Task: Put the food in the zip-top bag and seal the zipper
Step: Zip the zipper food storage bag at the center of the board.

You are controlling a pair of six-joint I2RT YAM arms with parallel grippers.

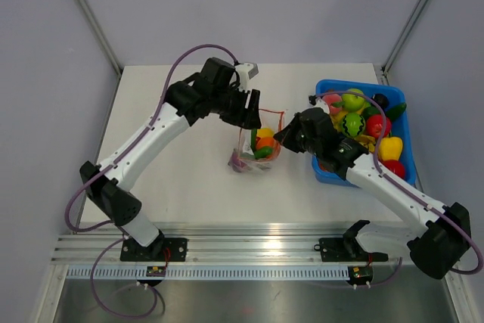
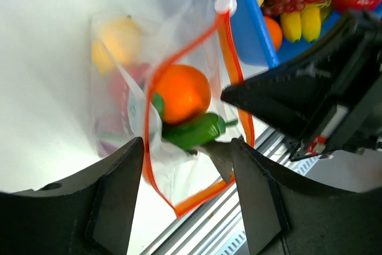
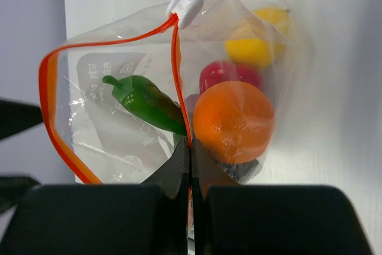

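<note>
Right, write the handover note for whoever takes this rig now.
Left gripper: open, an edge of the zip-top bag between its fingers.
Right gripper: shut on the zipper, at the gaping mouth.
Done: orange, green pepper, yellow piece and red piece are in the bag.
To do: more food sits in the blue bin; zipper unsealed, slider at one end.

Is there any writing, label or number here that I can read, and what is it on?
Nothing can be read.
On the clear bag: faint grey print on its side, too blurred to read.
On the stickers on the rail by the arm bases: too small to read.
</note>
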